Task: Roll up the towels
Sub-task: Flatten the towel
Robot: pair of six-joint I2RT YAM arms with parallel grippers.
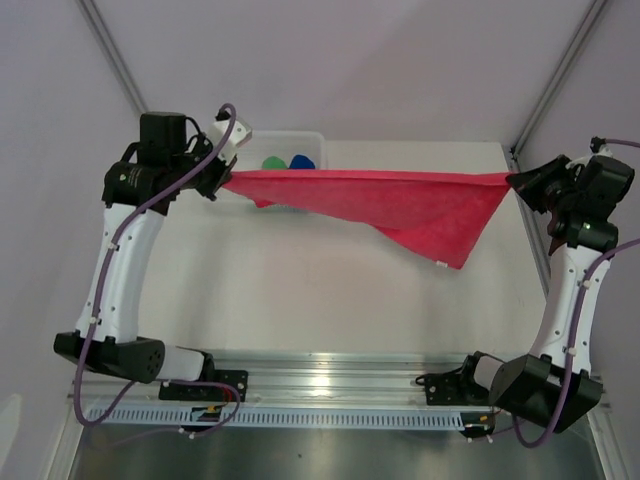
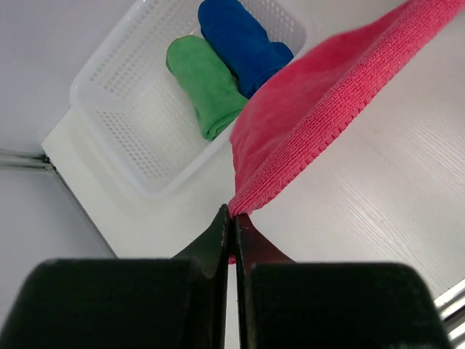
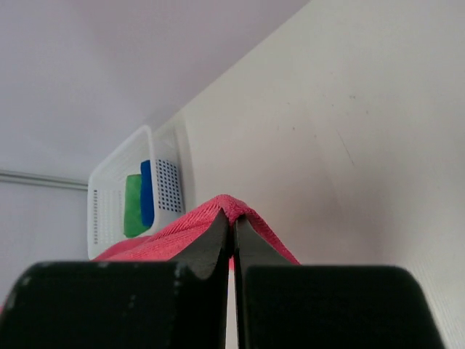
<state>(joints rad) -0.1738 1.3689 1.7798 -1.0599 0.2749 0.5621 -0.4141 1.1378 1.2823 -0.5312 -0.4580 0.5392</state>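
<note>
Left gripper (image 1: 222,183) at 10 o'clock and right gripper (image 1: 511,181) at 2 o'clock each pinch a corner of the big fuzzy pink-red microfibre towel (image 1: 400,203), stretched between them over the white table (image 1: 300,300). The rolled bright green towel (image 2: 207,87) and royal blue towel (image 2: 243,43) sit side by side in the white plastic mesh basket (image 2: 123,138) at 11 o'clock.

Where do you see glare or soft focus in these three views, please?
Top external: glare on the metal rail at the bottom; the pink-red towel is evenly lit. Left wrist: the left claw is dark and blurred, the white basket sharp. Right wrist: the right claw is likewise dark and blurred.
</note>
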